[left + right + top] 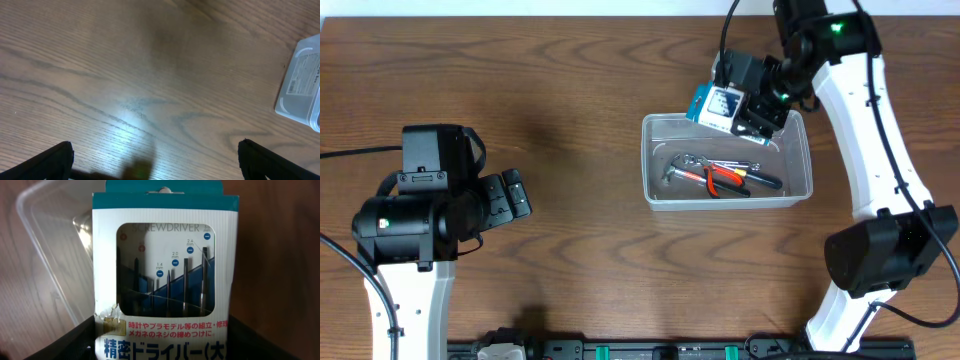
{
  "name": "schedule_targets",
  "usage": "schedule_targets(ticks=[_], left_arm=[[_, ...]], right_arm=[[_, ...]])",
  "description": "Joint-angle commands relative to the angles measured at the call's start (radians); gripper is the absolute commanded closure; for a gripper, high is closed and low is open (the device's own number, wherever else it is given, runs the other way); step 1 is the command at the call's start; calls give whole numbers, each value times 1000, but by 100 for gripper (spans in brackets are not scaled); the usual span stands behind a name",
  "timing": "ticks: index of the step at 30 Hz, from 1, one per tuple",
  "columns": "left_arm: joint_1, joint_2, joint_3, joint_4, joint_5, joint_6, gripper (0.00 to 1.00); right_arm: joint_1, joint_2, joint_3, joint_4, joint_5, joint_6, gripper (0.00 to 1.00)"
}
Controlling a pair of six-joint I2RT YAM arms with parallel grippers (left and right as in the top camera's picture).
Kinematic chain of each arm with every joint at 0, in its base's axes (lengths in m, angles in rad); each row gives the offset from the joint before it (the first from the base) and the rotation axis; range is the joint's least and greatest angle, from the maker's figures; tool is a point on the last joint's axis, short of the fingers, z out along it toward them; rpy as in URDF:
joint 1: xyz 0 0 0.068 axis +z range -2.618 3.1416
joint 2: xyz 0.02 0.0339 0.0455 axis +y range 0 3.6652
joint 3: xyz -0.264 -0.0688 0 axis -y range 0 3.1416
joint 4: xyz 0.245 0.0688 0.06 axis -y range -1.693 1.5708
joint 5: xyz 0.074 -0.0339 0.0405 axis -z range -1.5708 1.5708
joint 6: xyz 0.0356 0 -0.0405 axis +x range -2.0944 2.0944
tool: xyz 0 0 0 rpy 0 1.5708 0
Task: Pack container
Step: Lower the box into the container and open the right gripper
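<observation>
The clear plastic container sits right of centre on the table. Red-handled pliers and other hand tools lie inside it. My right gripper is shut on a blue-and-white screwdriver box and holds it above the container's far left rim. In the right wrist view the box fills the frame between my fingers, with the container's corner behind it. My left gripper is open and empty over bare table at the left. The left wrist view shows its fingers wide apart and the container's corner.
The brown wooden table stretches between the two arms. The right arm's white links reach from the front right over the container's right side. A black rail runs along the front edge.
</observation>
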Motion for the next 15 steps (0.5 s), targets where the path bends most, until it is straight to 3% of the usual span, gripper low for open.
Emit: schedule_targets(ticks=[1, 15], left_arm=[[3, 5, 14, 0, -5, -13, 2], [3, 5, 14, 8, -5, -13, 2]], right_arm=[[8, 5, -72, 34, -33, -12, 30], [15, 5, -324, 217, -45, -12, 25]])
